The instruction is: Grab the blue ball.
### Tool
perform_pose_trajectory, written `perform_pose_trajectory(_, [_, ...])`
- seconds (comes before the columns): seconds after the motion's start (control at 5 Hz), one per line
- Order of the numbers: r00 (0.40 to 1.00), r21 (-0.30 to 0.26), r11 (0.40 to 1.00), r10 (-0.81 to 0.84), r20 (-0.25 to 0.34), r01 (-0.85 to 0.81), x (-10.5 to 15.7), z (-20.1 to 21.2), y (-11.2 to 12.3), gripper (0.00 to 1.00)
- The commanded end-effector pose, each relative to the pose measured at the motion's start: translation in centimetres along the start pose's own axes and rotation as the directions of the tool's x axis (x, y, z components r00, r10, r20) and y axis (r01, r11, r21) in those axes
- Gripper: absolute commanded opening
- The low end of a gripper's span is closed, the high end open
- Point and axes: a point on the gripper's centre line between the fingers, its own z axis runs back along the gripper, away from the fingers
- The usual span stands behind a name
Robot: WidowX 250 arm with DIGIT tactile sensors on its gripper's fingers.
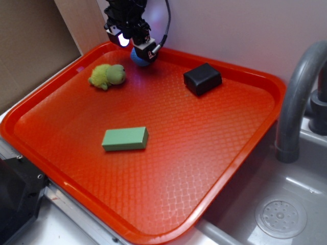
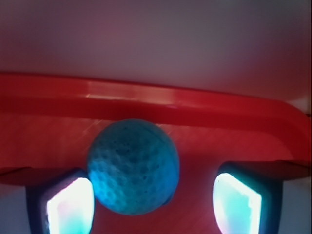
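Observation:
The blue ball (image 2: 132,166) is round with a dimpled surface and lies on the red tray (image 2: 204,141) near its far rim. My gripper (image 2: 153,207) stands open around it. The left pad (image 2: 70,207) sits right beside the ball, and a clear gap separates the ball from the right pad (image 2: 236,204). In the exterior view the gripper (image 1: 134,45) hangs low over the tray's back left edge, and the blue ball (image 1: 138,57) shows only partly beneath the fingers.
On the red tray (image 1: 214,173) lie a yellow-green plush toy (image 1: 108,75), a black block (image 1: 202,78) and a green block (image 1: 125,139). A wall runs just behind the tray. A grey faucet (image 1: 296,97) and sink (image 1: 281,217) are to the right.

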Motion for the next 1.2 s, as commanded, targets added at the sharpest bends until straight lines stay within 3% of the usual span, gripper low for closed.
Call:
perform_pose_trajectory(0.0, [0.998, -0.009, 0.999, -0.035, 0.052, 0.036, 1.9, 2.5, -1.2, 1.0])
perform_pose_trajectory(0.2, [0.999, -0.039, 0.999, -0.016, 0.045, 0.018, 2.1, 2.7, -0.9, 1.0])
perform_pose_trajectory(0.4, [0.996, -0.018, 0.999, -0.039, 0.075, 0.04, 1.8, 4.3, -0.8, 1.0])
perform_pose_trajectory(1.0, [0.996, -0.018, 0.999, -0.039, 0.075, 0.04, 1.8, 4.3, -0.8, 1.0])
